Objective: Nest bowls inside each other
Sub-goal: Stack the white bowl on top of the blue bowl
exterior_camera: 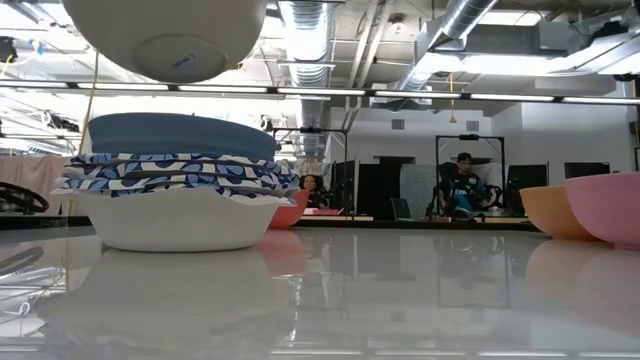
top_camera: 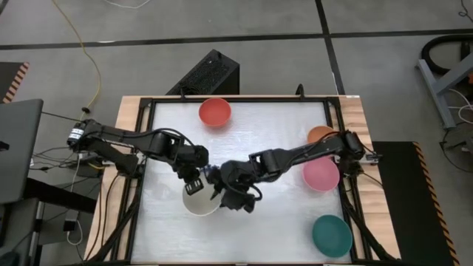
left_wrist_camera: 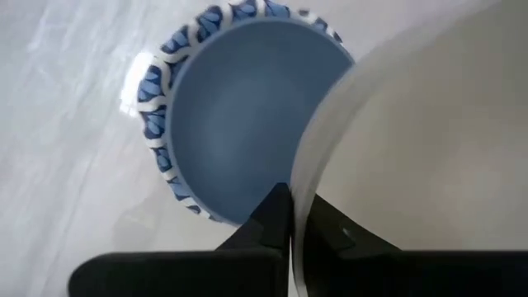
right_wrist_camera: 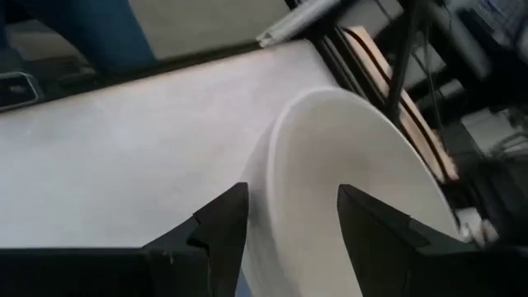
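Left gripper [top_camera: 194,185] jaws clamped, right gripper [top_camera: 219,186] jaws apart.

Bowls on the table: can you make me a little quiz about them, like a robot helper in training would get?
1. True or false: the left pincer is shut on the rim of the cream bowl, holding it in the air above the stack.
2. Which bowl lies on top of the stack? A: green. B: dark blue. C: yellow.
3. In the high view, how many bowls stand alone on the table, away from the stack?

Key
1. True.
2. B, the dark blue bowl.
3. Four: the red bowl, orange bowl, pink bowl and teal bowl.
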`<state>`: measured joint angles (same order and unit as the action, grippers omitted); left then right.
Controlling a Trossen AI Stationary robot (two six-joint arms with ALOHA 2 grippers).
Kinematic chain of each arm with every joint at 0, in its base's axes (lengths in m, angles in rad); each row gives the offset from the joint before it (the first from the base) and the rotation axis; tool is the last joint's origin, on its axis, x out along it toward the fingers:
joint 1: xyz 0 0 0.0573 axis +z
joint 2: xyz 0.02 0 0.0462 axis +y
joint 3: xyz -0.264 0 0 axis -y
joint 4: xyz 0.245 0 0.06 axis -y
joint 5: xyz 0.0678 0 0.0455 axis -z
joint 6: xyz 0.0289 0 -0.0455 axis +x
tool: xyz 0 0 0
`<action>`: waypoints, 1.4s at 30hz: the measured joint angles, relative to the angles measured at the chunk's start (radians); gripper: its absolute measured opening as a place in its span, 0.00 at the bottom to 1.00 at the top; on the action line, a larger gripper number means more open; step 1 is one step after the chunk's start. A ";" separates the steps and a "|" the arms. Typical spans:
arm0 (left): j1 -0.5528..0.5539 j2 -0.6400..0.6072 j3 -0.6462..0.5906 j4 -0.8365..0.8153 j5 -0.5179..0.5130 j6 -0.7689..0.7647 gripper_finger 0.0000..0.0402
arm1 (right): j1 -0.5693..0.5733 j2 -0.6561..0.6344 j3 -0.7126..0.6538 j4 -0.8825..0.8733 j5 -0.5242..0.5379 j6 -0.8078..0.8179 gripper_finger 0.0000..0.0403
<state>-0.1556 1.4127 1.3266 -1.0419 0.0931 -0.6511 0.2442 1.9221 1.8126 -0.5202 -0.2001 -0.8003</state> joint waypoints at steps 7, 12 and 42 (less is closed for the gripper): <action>0.004 0.000 0.000 -0.003 -0.008 0.020 0.00 | -0.042 0.009 0.000 -0.047 -0.014 0.044 0.50; 0.005 0.000 0.000 -0.002 -0.020 0.055 0.00 | -0.047 0.026 0.000 -0.065 -0.015 0.036 0.40; 0.005 -0.137 0.000 0.055 -0.134 0.252 0.42 | -0.058 0.027 0.000 -0.127 0.018 0.034 0.03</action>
<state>-0.1505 1.2754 1.3270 -0.9873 -0.0405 -0.3992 0.1861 1.9491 1.8126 -0.6471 -0.1818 -0.7663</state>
